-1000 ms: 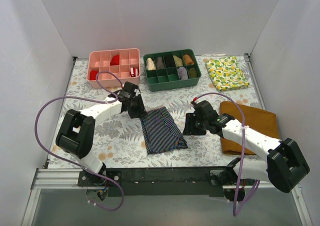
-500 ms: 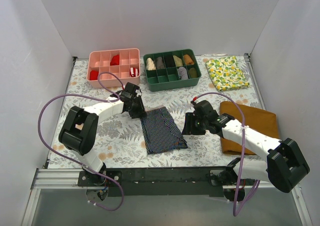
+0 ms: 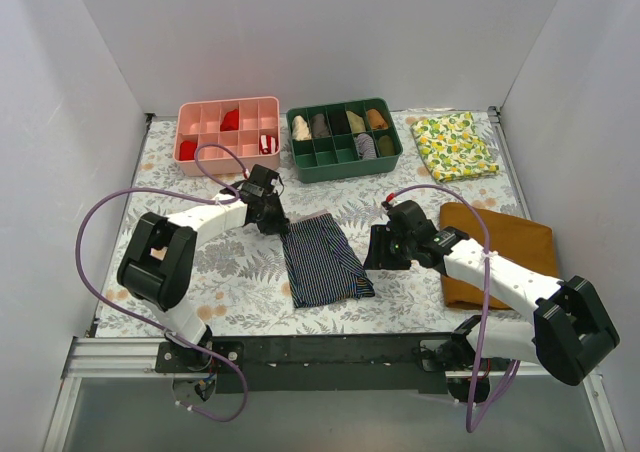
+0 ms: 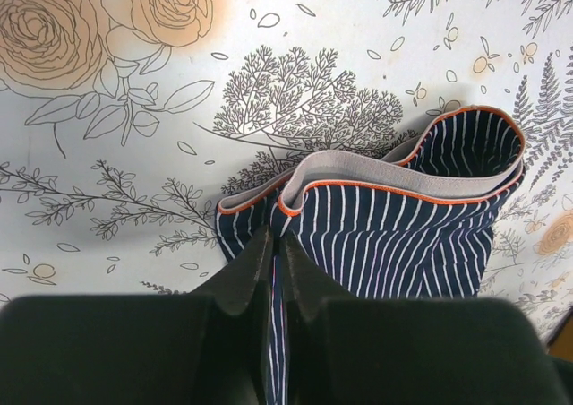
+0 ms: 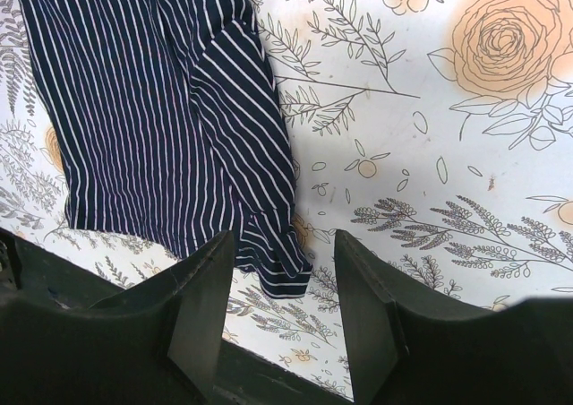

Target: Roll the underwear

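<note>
The underwear (image 3: 322,262), navy with thin stripes, lies folded lengthwise on the floral table cover in the middle. Its grey, orange-edged waistband (image 4: 403,176) faces the trays. My left gripper (image 3: 272,220) is shut on the underwear's far left corner, just in front of the waistband (image 4: 276,244). My right gripper (image 3: 377,249) is open and empty beside the underwear's right edge. In the right wrist view a loose corner (image 5: 273,262) of the underwear lies between the open fingers (image 5: 201,306).
A pink tray (image 3: 228,135) and a green tray (image 3: 343,138) with rolled cloths stand at the back. A lemon-print cloth (image 3: 454,145) lies at the back right. A mustard-brown cloth (image 3: 500,254) lies under my right arm.
My left arm has shifted slightly, its gripper staying at the underwear's far left corner. The right gripper and the underwear have barely moved.
</note>
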